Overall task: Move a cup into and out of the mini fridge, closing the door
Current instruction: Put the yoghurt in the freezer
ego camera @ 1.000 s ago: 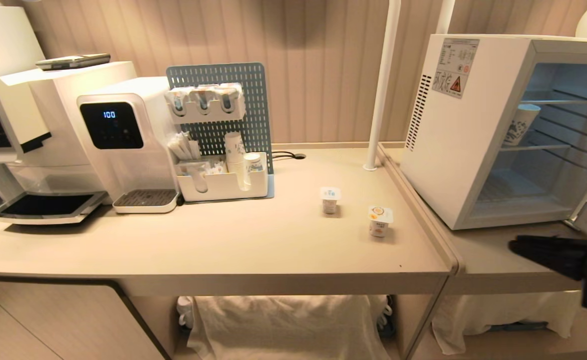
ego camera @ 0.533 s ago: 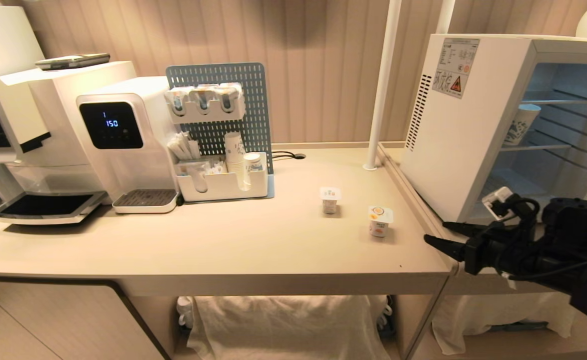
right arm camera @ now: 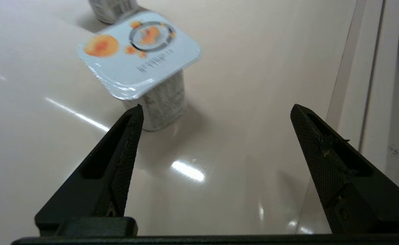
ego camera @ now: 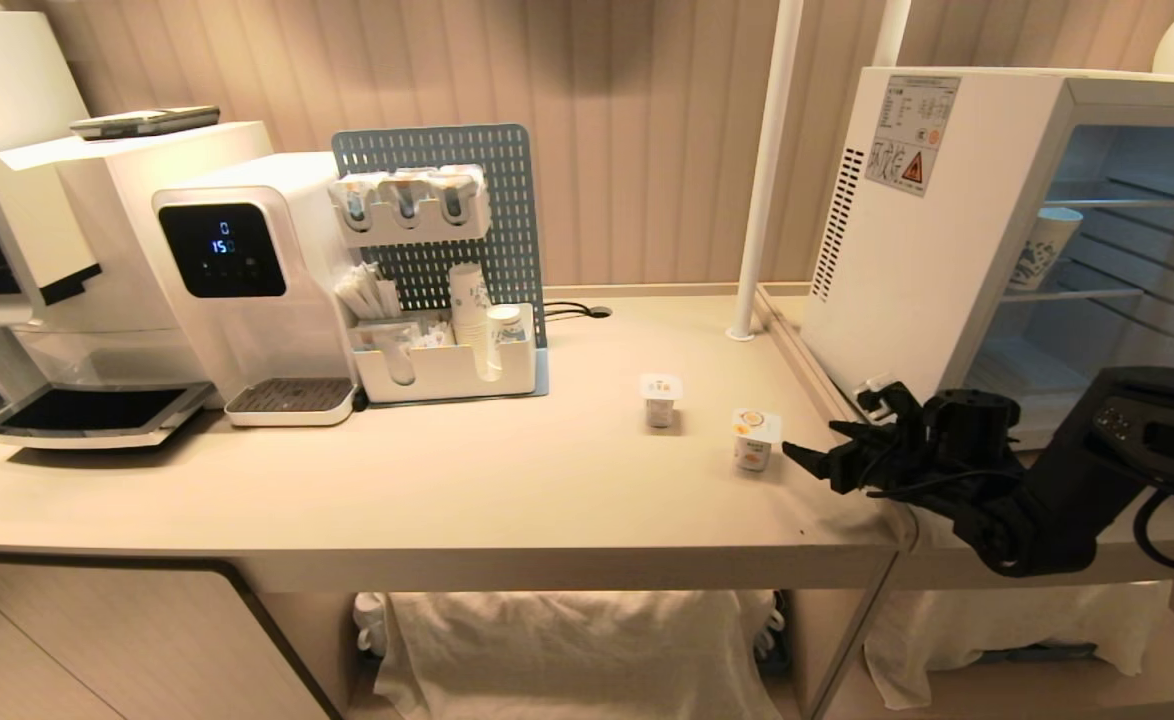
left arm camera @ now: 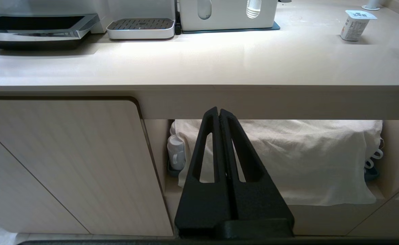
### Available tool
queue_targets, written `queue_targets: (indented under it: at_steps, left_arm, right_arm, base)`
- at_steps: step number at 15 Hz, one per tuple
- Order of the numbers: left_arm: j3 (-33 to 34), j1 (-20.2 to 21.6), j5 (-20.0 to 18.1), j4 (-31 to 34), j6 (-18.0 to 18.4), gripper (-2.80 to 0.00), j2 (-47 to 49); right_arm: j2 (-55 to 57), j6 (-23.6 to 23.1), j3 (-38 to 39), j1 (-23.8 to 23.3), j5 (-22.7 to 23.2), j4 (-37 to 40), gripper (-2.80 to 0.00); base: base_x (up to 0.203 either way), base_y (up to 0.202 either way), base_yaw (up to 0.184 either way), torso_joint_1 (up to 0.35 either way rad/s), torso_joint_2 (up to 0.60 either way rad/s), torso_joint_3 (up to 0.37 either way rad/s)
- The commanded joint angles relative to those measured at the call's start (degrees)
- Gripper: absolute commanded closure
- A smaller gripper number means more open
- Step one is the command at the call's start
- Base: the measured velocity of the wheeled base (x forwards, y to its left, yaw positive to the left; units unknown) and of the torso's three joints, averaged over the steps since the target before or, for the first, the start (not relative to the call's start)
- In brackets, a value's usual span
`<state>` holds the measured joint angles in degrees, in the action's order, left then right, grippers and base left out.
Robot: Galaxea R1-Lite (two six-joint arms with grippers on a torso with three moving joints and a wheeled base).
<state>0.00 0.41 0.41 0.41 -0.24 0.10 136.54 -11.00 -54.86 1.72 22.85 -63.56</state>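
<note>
You are reaching your right tool (ego camera: pixel 815 448), jaws spread wide, toward the orange-lidded cup (ego camera: pixel 755 438) near the table's (ego camera: pixel 507 500) right edge; the mini fridge (ego camera: pixel 932 250) is standing open, nothing moved yet.

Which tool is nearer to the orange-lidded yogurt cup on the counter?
Right. The right tool is open just beside the orange-lidded cup; the left tool is shut, low below the counter edge.
</note>
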Motion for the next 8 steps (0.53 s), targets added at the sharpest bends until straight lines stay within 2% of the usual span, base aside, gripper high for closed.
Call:
queue_targets:
  at_steps: [1,8]
  left_arm:
    - [0.1,0.0,0.0,0.0,0.0,0.00,0.0]
    - [0.1,0.0,-0.1,-0.1,0.0,0.00,0.0]
  right_arm:
    - [3.8,-0.2,-3.6,1.4,-1.6,2.3,-2.80]
    - [2.0,-0.3,-1.7,2.6,-1.7,2.4,-2.80]
  base:
    - [0.000,0.000,0.000,0.000,0.00,0.000]
    - [0.000,0.000,0.000,0.000,0.00,0.000]
